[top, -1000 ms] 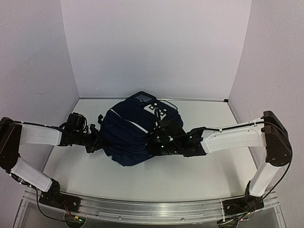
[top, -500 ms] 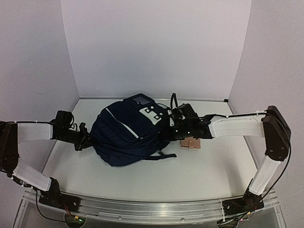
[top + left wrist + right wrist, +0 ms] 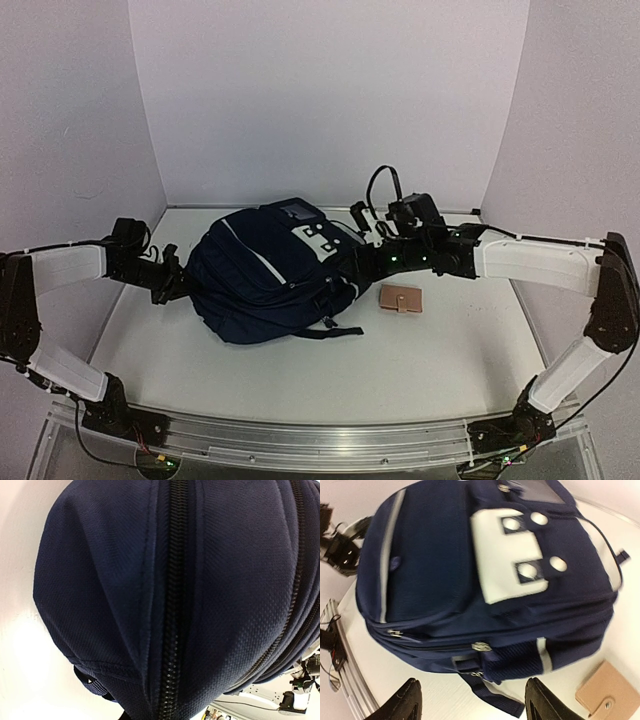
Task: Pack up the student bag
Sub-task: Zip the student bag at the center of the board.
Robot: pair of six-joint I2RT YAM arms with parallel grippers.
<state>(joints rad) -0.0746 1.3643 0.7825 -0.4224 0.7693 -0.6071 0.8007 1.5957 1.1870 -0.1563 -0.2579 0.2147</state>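
The student bag [image 3: 268, 278], navy blue with white stripes and a white patch, lies bulging on the white table [image 3: 420, 360]. My left gripper [image 3: 172, 283] is pressed against the bag's left end. In the left wrist view the bag fabric [image 3: 100, 580] and a closed zip [image 3: 175, 605] fill the picture and bunch toward the bottom, hiding the fingers; it looks shut on the fabric. My right gripper [image 3: 368, 243] hovers at the bag's right side. In the right wrist view it [image 3: 475, 705] is open above the bag [image 3: 445, 570], holding nothing.
A tan snap wallet [image 3: 402, 299] lies on the table just right of the bag, and the right wrist view shows the wallet [image 3: 607, 695] too. A black strap [image 3: 335, 330] trails from the bag's near side. White walls close in the back and both sides.
My right gripper has opened, let go of the bag and lifted back to the right. The bag slid left with my left gripper, uncovering the tan wallet.
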